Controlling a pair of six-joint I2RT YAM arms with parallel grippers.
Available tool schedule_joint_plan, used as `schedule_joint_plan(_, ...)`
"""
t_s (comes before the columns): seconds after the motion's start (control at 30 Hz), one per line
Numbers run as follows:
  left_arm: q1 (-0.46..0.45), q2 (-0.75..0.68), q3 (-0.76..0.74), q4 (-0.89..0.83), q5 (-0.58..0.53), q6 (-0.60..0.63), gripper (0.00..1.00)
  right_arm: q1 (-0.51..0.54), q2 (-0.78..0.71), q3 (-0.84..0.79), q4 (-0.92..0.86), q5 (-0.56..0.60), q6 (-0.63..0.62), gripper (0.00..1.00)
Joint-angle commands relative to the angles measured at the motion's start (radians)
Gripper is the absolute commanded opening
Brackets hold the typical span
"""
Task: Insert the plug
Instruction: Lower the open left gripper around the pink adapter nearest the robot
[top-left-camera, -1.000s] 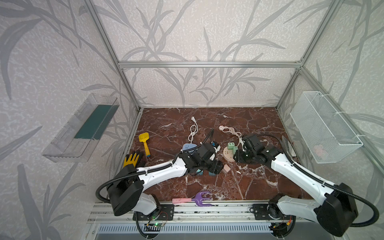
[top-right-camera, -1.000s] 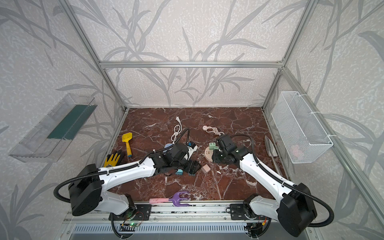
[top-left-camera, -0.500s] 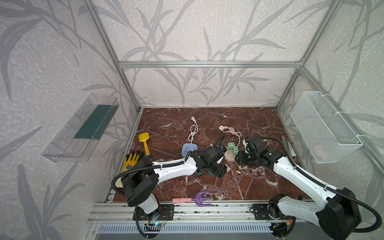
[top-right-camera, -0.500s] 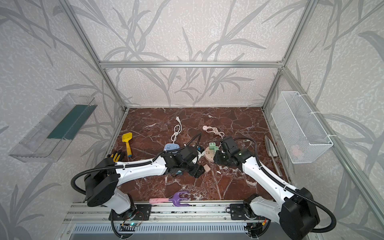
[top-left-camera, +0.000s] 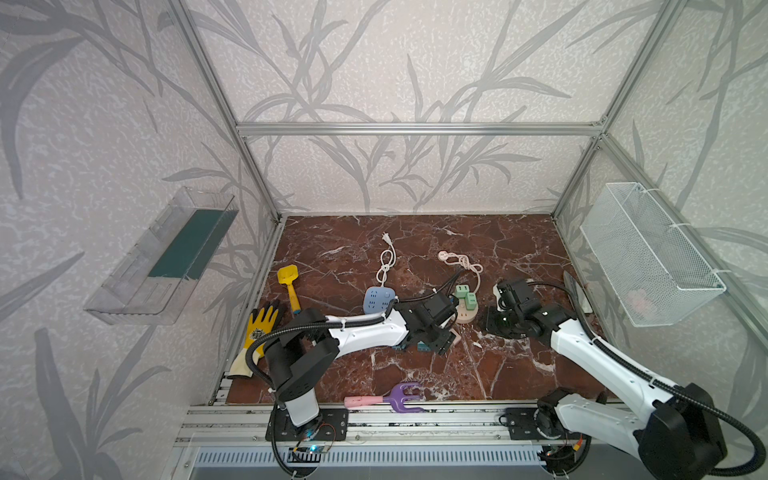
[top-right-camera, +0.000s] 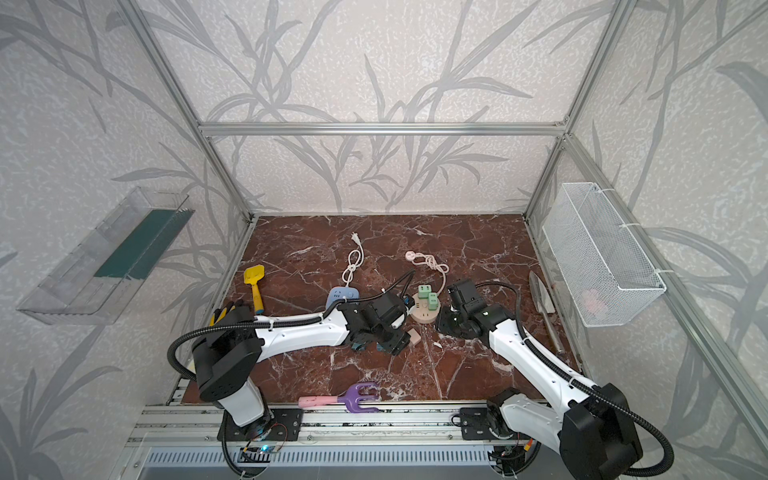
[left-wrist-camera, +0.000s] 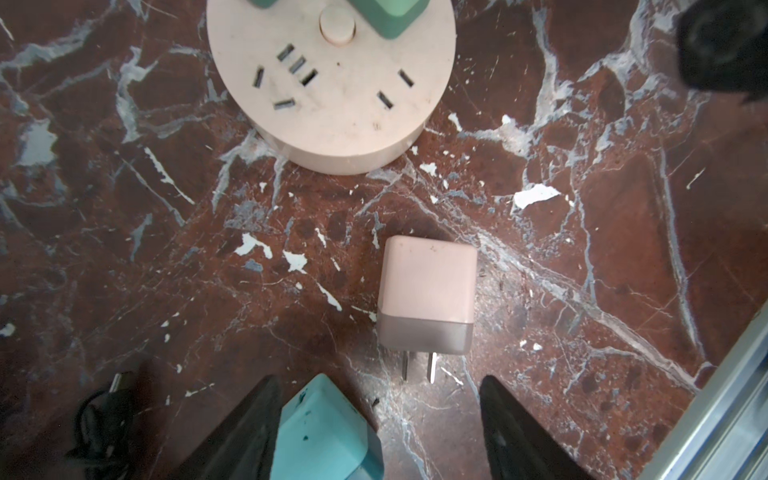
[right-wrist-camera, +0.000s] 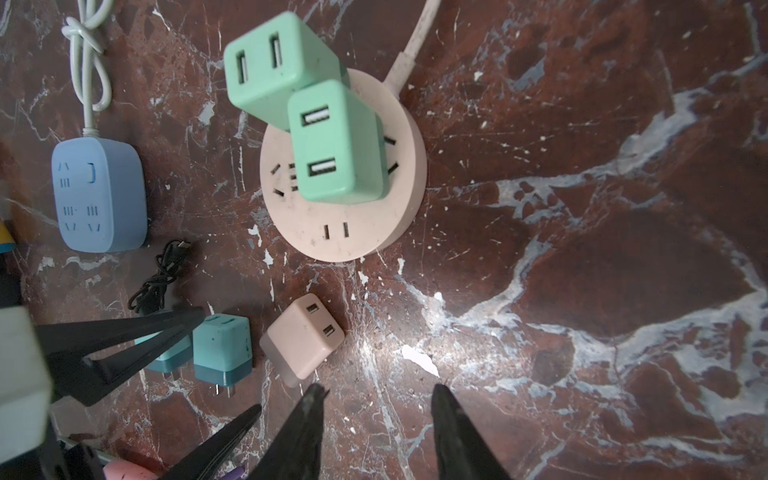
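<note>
Currently left hand (left-wrist-camera: 379, 380) hovering, spread apart, just beside pink plug (left-wrist-camera: 428, 286); right hand (right-wrist-camera: 379, 387) hovering apart, empty, near round socket (right-wrist-camera: 345, 243).

Top views are looking down from high in front; wrist views are looking down close, both sharing the round socket (left-wrist-camera: 332, 124)

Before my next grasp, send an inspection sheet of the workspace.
Surface: red-brown marble tabletop, flecked.
Job's things: round pink power strip holds two green cube chargers; pink cube charger lies loose; two teal chargers nearby.
Clutter: yellow toy shovel, yellow glove, purple rake, blue power strip.
Grippers: left gripper open beside pink charger; right gripper open, empty.
Cables: white cord, pink cord knotted; black cable bundled.
Surroundings: wire basket, clear shelf on walls.
</note>
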Motion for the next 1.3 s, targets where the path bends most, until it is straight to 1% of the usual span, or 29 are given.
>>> schedule_joint_plan(0.0, -0.009, 0.015, 0.036, -0.017, -0.001, 0.02, 0.74, -0.005, -0.024, -0.007, 0.008, 0.004, -0.011, 0.43)
schedule_joint_plan(0.3, -0.02, 0.063, 0.087, -0.024, 0.021, 0.034, 0.71, -0.006, -0.019, -0.017, 0.013, 0.004, -0.014, 0.43)
schedule_joint_plan(0.63, -0.029, 0.092, 0.1, -0.024, 0.026, 0.028, 0.7, -0.02, -0.027, -0.036, 0.025, -0.006, -0.016, 0.43)
schedule_joint_plan(0.77, -0.038, 0.113, 0.106, -0.014, 0.031, 0.027, 0.66, -0.028, -0.027, -0.049, 0.045, -0.014, -0.015, 0.43)
schedule_joint_plan(1.27, -0.041, 0.156, 0.126, 0.01, 0.017, 0.033, 0.62, -0.037, -0.03, -0.096, 0.084, -0.023, -0.009, 0.42)
